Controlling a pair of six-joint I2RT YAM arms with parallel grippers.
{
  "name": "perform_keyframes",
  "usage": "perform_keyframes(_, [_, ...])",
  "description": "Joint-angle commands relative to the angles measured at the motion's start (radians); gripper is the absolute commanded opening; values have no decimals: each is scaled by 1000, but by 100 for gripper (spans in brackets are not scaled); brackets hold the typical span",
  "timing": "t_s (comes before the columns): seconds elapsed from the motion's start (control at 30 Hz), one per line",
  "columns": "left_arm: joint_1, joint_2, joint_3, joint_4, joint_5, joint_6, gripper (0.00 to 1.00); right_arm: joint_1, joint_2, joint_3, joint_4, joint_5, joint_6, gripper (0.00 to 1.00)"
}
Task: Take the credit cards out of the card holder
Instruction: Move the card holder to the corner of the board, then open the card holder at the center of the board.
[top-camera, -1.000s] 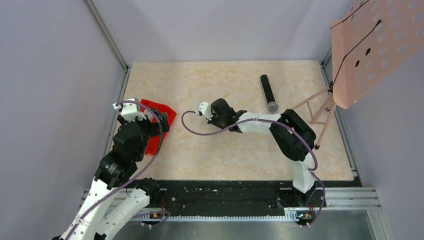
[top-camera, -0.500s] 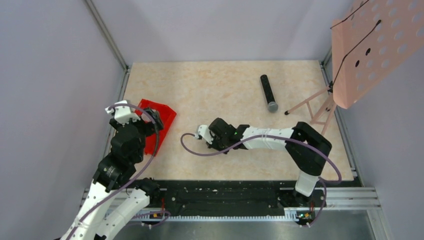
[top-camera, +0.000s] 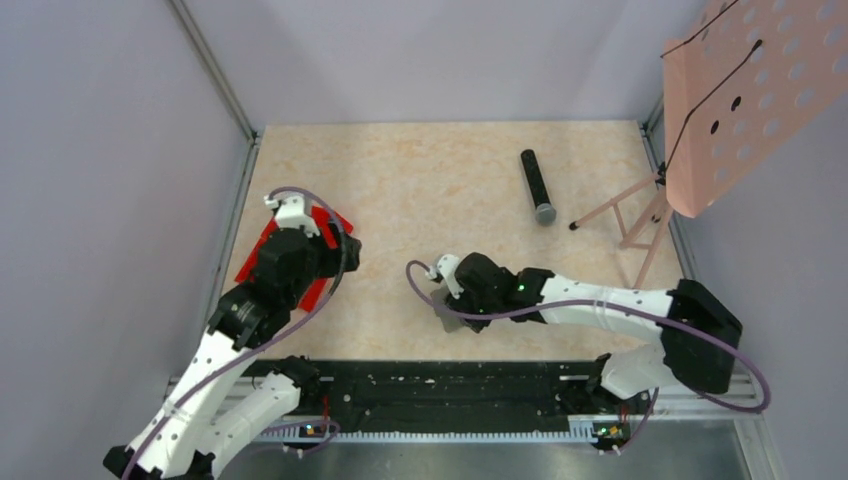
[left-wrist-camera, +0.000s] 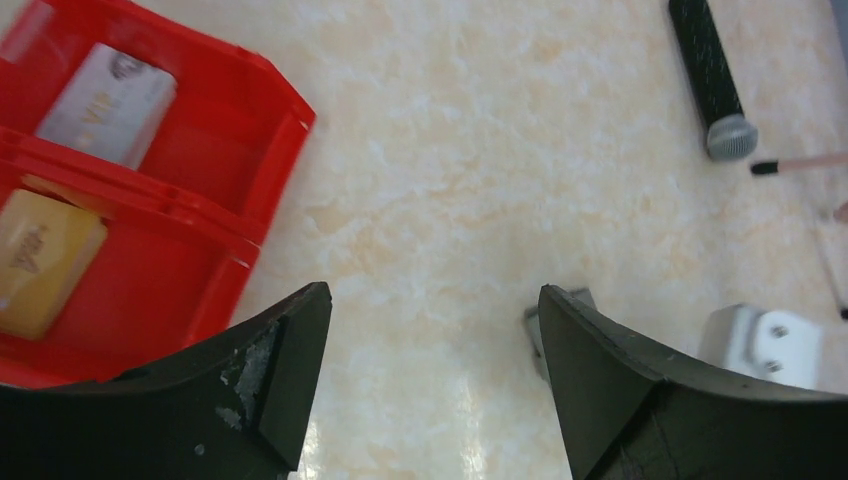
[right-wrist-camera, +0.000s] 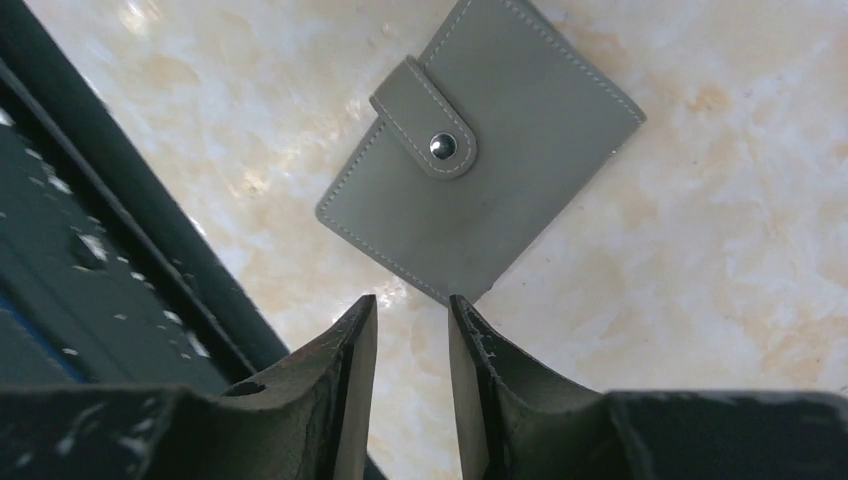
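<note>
The card holder (right-wrist-camera: 480, 190) is a flat grey wallet, folded shut with its snap strap fastened. It lies on the marble tabletop near the front edge and shows as a grey patch in the top view (top-camera: 441, 322). My right gripper (right-wrist-camera: 412, 300) hovers just short of its near corner, jaws a narrow gap apart with nothing between them (top-camera: 455, 308). My left gripper (left-wrist-camera: 430, 295) is wide open and empty, over bare table just right of the red bin (top-camera: 338, 252). A silver card (left-wrist-camera: 105, 105) and a gold card (left-wrist-camera: 40, 260) lie in the bin's two compartments.
The red two-compartment bin (top-camera: 258, 255) sits at the left, partly under my left arm (left-wrist-camera: 250, 160). A black microphone (top-camera: 537, 186) lies at the back right. A pink music stand (top-camera: 740, 100) stands at the right edge. A black rail (top-camera: 450, 385) runs along the front.
My right arm has swung from the table's middle toward the front edge, and the card holder now lies ahead of its fingers. My left gripper has moved right, over the bin's right edge.
</note>
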Motion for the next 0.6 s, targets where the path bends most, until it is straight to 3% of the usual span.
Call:
perform_keyframes(0.0, [3, 94, -23, -29, 217, -57, 80, 8, -152, -42, 140, 61, 266, 34])
perform_keyframes(0.3, [-33, 245, -198, 187, 502, -180, 72, -3, -271, -204, 359, 108, 629, 34])
perform_keyframes(0.4, [-67, 321, -239, 272, 524, -206, 70, -30, -275, -225, 334, 140, 673, 37])
perform_keyframes(0.57, [-148, 478, -255, 390, 554, -233, 65, -158, -286, -295, 377, 21, 663, 45])
